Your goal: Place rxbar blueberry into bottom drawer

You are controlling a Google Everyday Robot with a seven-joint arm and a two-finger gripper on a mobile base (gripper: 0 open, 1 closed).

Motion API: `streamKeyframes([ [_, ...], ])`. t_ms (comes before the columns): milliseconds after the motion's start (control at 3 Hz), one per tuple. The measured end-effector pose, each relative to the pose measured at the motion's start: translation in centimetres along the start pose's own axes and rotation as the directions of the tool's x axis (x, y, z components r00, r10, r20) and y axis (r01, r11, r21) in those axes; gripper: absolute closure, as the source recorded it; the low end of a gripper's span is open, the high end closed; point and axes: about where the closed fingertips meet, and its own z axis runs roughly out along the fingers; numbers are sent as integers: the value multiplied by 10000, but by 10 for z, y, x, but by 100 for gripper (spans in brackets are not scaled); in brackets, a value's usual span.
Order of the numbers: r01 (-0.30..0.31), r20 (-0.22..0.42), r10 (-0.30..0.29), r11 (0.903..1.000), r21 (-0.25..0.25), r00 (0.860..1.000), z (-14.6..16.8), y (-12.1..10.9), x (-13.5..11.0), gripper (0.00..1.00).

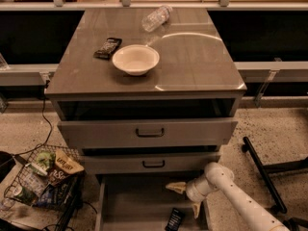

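speckled floor (269, 124) spreads around a grey cabinet (192, 57) of three drawers, and the bottom drawer (130, 198) is pulled out toward the camera. in the front right part of the bottom drawer lies the rxbar blueberry (174, 219), flat on the drawer floor. its long axis is tilted, one end pointing up and right toward the cabinet, the other down and left toward the drawer's front. over the bottom drawer's right side hangs the gripper (185, 199), on a white arm (240, 206) reaching in from the lower right. its jaws are spread wide and hold nothing, just beside the bar. above the bottom drawer, on the cabinet top, sit a white bowl (135, 59), a dark wrapped bar (107, 47) and a clear bottle (156, 18) on its side. left of the bottom drawer a wire basket (43, 179) of snack bags rests on the floor.
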Motion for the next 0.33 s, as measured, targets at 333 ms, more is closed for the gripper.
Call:
streamKeyframes([
  [333, 0, -1, 0, 10000, 0, 10000, 0, 0, 0, 0],
])
